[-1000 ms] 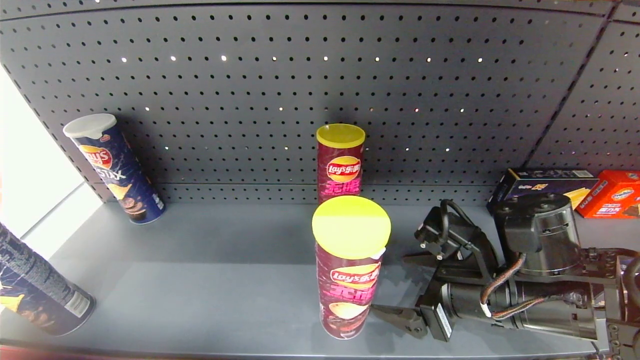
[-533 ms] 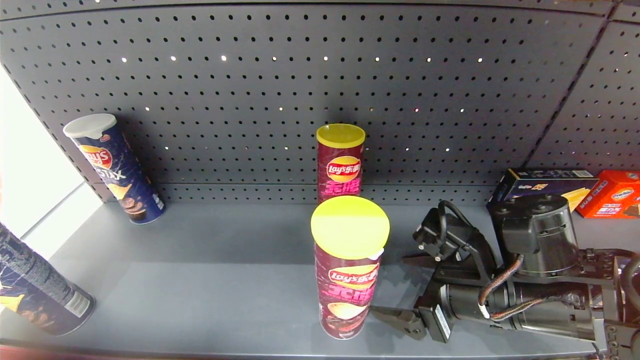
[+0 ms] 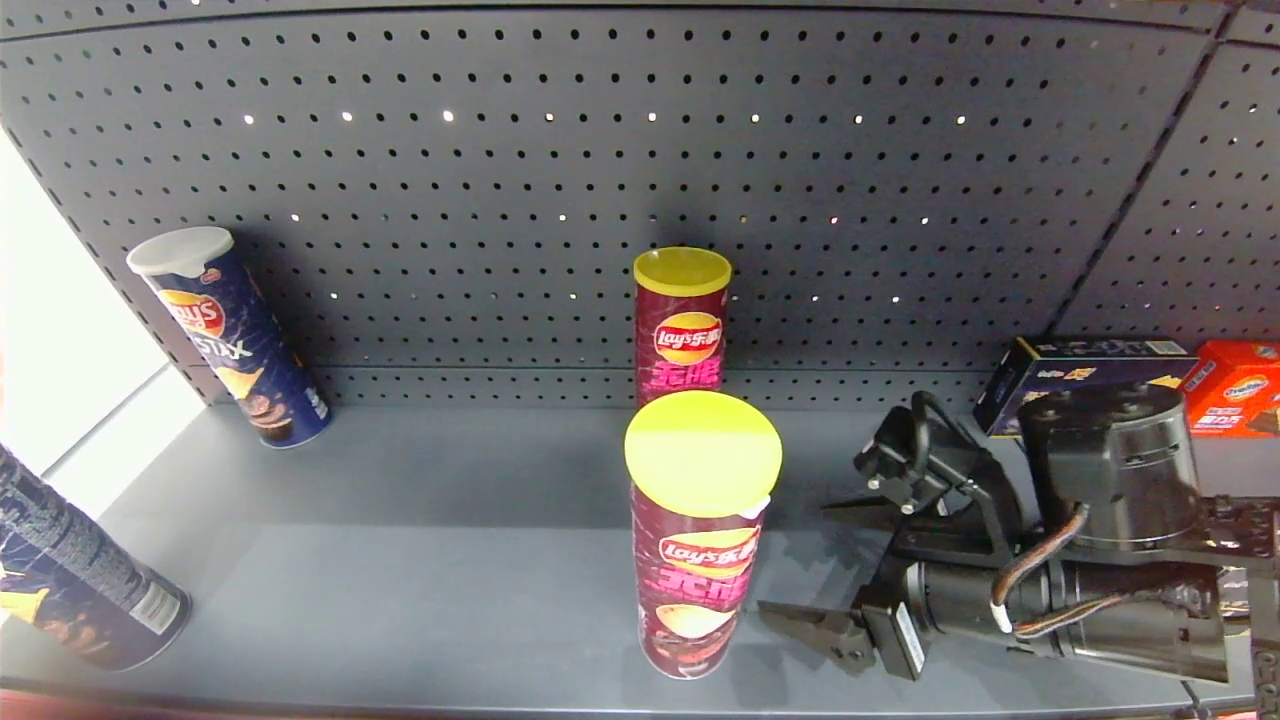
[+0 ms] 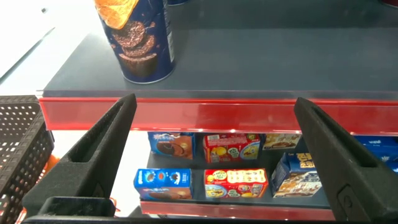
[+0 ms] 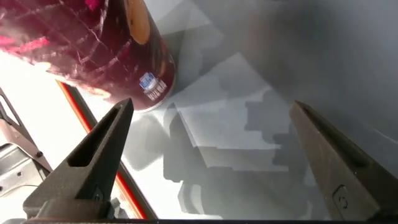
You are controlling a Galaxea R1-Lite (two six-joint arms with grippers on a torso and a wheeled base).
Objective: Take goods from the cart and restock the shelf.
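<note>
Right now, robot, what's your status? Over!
Left gripper open, empty, in front of shelf. Right gripper open beside front red can, not touching. Can upright on shelf.

Premises identified as a retail shop, snack aisle. Fixtures are of the store gondola type: a dark grey perforated metal back panel (image 3: 640, 150) behind a grey metal shelf deck (image 3: 400, 560), with a red plastic rail (image 4: 211, 115) along the deck's front edge. Stock is packaged and faced outward: a maroon cylindrical crisp canister with a yellow lid (image 3: 695, 560), a second maroon canister (image 3: 680, 320) behind it, a navy blue canister with a white lid (image 3: 225, 335), a dark blue carton (image 3: 1085, 365) beside an orange carton (image 3: 1235, 385), small colourful snack boxes (image 4: 233, 183) in rows below the rail, and a black lattice basket (image 4: 22, 143) alongside.
</note>
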